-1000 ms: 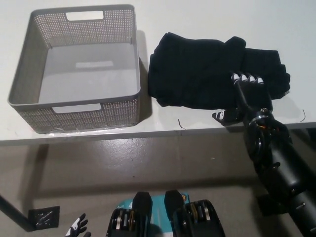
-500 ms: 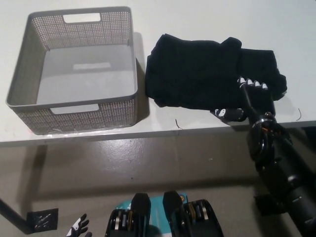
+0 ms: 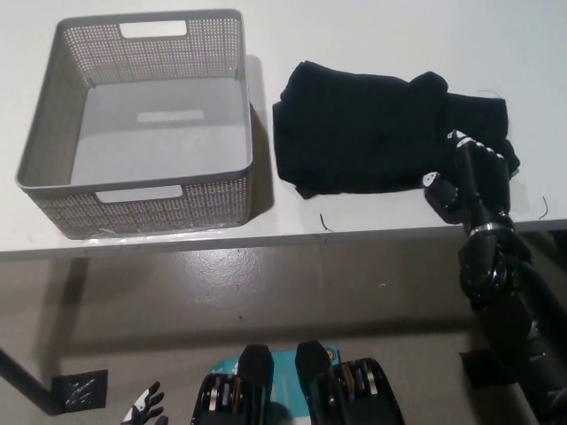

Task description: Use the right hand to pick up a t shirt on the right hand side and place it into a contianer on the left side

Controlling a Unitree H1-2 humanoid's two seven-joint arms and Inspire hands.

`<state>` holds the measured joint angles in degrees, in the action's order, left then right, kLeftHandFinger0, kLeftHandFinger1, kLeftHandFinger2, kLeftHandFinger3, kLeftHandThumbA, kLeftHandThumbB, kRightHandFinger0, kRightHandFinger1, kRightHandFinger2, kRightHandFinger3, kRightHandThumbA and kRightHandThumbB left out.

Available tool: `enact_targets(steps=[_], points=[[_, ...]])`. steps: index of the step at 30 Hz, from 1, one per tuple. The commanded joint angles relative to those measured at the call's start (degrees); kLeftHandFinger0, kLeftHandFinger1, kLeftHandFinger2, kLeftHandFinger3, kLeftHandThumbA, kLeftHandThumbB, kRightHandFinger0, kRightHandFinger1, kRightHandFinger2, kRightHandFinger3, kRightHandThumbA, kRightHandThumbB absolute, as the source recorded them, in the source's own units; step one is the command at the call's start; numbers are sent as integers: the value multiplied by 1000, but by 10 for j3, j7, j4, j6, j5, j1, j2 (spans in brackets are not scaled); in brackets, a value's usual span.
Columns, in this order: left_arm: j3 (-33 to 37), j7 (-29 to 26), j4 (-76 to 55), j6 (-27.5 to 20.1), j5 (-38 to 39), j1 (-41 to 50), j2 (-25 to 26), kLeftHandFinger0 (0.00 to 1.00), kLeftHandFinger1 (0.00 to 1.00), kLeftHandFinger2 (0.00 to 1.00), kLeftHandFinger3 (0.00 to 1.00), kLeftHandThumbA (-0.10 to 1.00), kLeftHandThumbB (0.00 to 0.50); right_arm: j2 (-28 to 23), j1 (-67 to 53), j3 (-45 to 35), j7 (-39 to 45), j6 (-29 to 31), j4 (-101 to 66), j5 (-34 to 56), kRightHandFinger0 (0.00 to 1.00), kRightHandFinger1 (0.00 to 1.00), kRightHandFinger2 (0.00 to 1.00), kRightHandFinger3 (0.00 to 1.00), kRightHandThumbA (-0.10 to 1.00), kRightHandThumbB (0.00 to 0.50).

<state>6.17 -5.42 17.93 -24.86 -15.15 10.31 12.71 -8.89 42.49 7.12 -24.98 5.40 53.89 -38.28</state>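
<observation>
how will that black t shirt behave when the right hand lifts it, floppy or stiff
Probably floppy: the black t shirt lies in soft, uneven folds on the table, so it should sag and unfold from the right hand at its right edge. It looks light. Hanging ends may catch the rim of the grey basket.

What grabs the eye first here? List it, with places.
A crumpled black t-shirt lies on the white table, right of centre. The black right hand rests on its right edge. A grey perforated basket stands on the left; the left hand hangs at bottom left.
</observation>
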Motion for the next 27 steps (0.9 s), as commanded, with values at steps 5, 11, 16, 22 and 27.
enact_targets(steps=[5, 11, 16, 22, 27], points=[[-3, 11, -24, 1, 8, 9, -2, 825, 904, 969, 1000, 1000, 214, 11, -16, 1, -73, 106, 54, 50, 411, 452, 568, 707, -100, 188], [-3, 14, -17, -3, 12, 10, -6, 802, 906, 1000, 1000, 1000, 198, 22, -16, -32, -61, 149, 48, 110, 542, 536, 626, 753, -100, 161], [-2, 9, -15, -8, 3, 16, -7, 776, 880, 974, 1000, 1000, 193, 44, 0, -96, -51, 158, -5, 193, 472, 488, 592, 732, -100, 180], [0, 9, -14, 0, 1, 16, -11, 780, 900, 1000, 1000, 1000, 205, 77, 37, -167, -19, 97, -148, 286, 366, 367, 473, 709, -100, 92], [1, 9, -8, -9, 2, 13, -15, 767, 898, 991, 1000, 1000, 198, 87, 70, -185, 9, 12, -233, 310, 7, 8, 80, 465, 110, 0]])
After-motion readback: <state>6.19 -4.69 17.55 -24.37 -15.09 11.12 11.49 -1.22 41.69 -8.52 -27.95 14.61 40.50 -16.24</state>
